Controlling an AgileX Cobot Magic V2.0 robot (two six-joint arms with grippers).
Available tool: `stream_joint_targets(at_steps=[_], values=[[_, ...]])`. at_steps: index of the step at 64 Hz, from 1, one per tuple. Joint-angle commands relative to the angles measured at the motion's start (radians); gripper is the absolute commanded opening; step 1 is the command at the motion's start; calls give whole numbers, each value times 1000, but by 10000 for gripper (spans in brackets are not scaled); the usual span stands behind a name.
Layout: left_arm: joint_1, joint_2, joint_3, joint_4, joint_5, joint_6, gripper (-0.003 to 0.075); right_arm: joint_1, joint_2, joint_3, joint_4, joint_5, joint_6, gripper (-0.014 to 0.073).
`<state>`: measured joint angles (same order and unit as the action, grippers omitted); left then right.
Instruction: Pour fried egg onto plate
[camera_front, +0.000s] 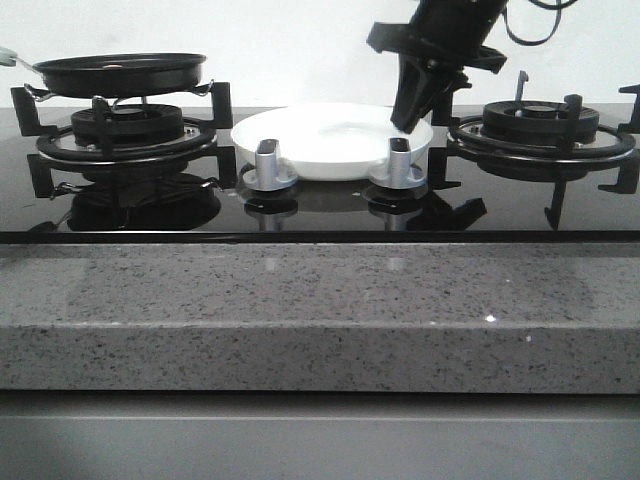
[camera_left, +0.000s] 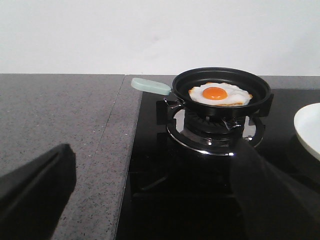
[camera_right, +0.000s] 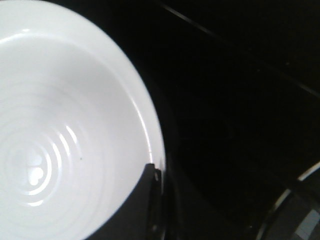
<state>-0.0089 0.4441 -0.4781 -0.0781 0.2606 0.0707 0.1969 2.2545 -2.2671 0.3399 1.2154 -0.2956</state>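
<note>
Frying pan (camera_front: 120, 72): black, mint handle, seated on left burner (camera_front: 125, 130).
Knobs (camera_front: 268, 165): two, silver.
Worktop (camera_front: 320, 310): grey speckled stone.

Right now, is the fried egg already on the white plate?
No, the fried egg lies in the black pan, and the plate is bare.

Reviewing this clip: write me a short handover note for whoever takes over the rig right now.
Right pincer: down at the right rim of the plate, one finger over the rim; it is clamped.
Left pincer: open, empty, short of the stove, facing the pan.
Egg: lies flat in the pan, which sits on the left burner, pale handle free.
Plate: between the two burners, empty.
Done: nothing poured yet.
Left: grasp the handle, lift the pan, carry it over the plate, tip the egg out.
</note>
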Motion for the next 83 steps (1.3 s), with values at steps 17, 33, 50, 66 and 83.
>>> stream_joint_targets(at_steps=[17, 33, 50, 66, 83], values=[[2, 12, -38, -1, -85, -10, 618, -5, -157, -93, 17, 119, 106, -58], [2, 12, -38, -1, -85, -10, 618, -5, -207, -82, 47, 121, 125, -58], [2, 12, -38, -1, -85, -10, 618, 9, -344, 141, 86, 86, 64, -58], [2, 12, -38, -1, -85, -10, 618, 22, -531, 543, 115, -134, 11, -58], [2, 12, -38, -1, -85, -10, 618, 22, -610, 735, 157, -222, -19, -58]])
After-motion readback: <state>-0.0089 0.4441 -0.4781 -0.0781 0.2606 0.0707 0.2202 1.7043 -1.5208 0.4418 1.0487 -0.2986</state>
